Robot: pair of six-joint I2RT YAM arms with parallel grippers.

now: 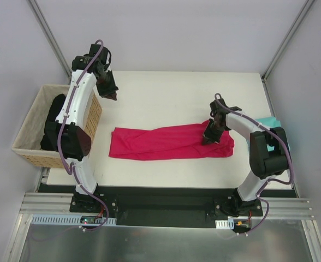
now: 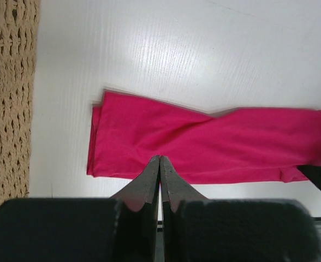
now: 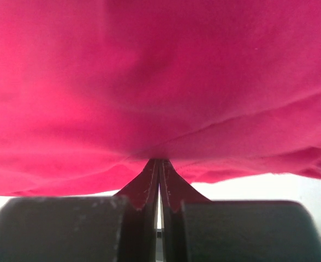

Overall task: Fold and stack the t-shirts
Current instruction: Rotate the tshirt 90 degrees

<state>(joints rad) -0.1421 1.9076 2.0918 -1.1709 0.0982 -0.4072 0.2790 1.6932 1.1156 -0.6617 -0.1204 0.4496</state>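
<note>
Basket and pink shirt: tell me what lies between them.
Nothing but a bare strip of white table lies between the basket and the pink shirt. The left wrist view shows it best.

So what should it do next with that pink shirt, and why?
Probably lift the right end and carry it left, folding in half. The shirt lies as a long strip, the right end effector looks shut on its right end, and the left end effector hangs shut, away from the cloth.

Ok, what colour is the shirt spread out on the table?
The shirt is plain bright crimson-pink, no pattern; the left wrist view shows it best.
</note>
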